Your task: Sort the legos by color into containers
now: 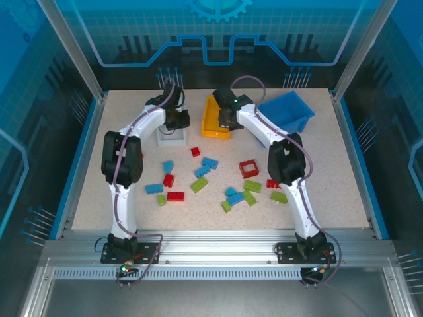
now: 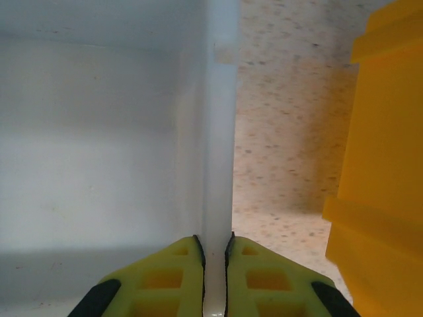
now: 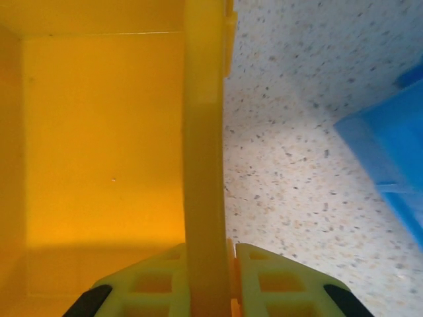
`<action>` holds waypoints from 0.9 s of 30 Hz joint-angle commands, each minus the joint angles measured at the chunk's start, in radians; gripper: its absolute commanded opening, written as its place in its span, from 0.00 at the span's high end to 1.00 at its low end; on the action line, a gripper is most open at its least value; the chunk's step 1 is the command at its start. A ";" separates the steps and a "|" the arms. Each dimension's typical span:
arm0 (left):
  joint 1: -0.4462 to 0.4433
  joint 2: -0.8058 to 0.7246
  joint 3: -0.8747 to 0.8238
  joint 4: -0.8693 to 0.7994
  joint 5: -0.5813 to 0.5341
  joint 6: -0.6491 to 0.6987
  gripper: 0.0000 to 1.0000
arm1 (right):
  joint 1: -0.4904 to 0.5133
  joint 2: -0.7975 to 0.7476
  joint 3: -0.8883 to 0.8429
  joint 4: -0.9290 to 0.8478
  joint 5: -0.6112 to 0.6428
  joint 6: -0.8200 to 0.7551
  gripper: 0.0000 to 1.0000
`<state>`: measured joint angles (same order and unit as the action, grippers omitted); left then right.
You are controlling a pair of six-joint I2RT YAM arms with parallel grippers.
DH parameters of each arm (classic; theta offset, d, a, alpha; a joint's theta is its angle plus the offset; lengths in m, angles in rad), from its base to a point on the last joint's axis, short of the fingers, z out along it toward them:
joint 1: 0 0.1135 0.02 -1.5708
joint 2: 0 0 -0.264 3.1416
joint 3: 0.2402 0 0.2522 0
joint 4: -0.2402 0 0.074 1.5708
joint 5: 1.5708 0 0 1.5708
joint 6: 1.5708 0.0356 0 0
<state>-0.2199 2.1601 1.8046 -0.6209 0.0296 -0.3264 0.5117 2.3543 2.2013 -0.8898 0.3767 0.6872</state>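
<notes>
Left fingers (image 2: 173, 274) pinch white bin (image 2: 221, 145) wall, right fingers (image 3: 271, 281) orange bin (image 3: 203, 165) wall; one-sided rim grips could slip or tip bins if dragged.

No lettering or numbers are legible; a gear emblem (image 1: 219, 8) marks the back wall (image 1: 218, 39).

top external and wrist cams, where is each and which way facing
top external: above, behind the bases, looking down at table, bricks, blue bin; left arm, right arm show.
left wrist: on left arm, looking along the left gripper, shut on the white bin wall.
right wrist: on right arm, looking along the right gripper, shut on the orange bin wall.
shared: orange bin in both wrist views.
</notes>
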 commanded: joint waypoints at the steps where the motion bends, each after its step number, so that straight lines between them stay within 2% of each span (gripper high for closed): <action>1: -0.032 0.049 0.044 -0.004 0.035 -0.065 1.00 | 0.008 -0.127 -0.053 0.018 0.048 -0.054 0.98; 7: -0.072 0.045 0.027 -0.027 0.033 -0.162 1.00 | 0.003 -0.214 -0.154 0.025 0.074 -0.069 1.00; 13: -0.121 -0.107 -0.197 0.037 0.037 -0.317 1.00 | -0.019 -0.308 -0.266 0.043 0.094 -0.068 1.00; 18: -0.141 -0.210 -0.339 0.076 0.024 -0.359 1.00 | -0.023 -0.346 -0.322 0.058 0.084 -0.076 1.00; 21: -0.124 -0.200 -0.295 0.048 -0.022 -0.319 1.00 | -0.019 -0.326 -0.323 0.069 0.045 -0.083 1.00; 27: -0.075 -0.056 -0.067 -0.060 -0.046 -0.218 1.00 | -0.006 -0.197 -0.201 0.017 -0.031 -0.104 1.00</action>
<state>-0.3214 2.0377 1.6493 -0.6071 0.0124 -0.5987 0.4984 2.0972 1.9343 -0.8623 0.3981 0.6044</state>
